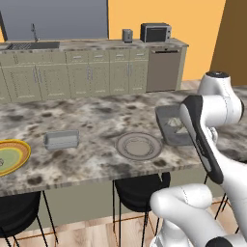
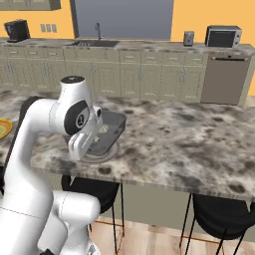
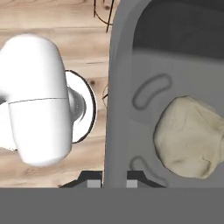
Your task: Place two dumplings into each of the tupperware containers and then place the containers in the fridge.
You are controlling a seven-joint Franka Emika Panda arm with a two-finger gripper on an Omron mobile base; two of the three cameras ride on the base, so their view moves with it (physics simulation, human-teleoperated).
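Pinching the near wall of one tupperware container (image 3: 118, 87), the end effector (image 3: 111, 183) has its two tips pressed together on that grey rim, one on each side of it, and the box appears lifted off the table (image 1: 87, 120), since wood floor shows past its edge in the hand view. At least one dumpling (image 3: 190, 138) lies loose inside; how many there are cannot be told from here. From the left base view this container (image 1: 166, 116) sits at the arm's wrist, just right of the round grey plate (image 1: 139, 145), while the second container (image 1: 61, 140) rests well apart to the left. A grip on one thin wall invites tilting, so carrying it to the fridge probably calls for slow, level travel, keeping the floor of the box flat so nothing rolls out.
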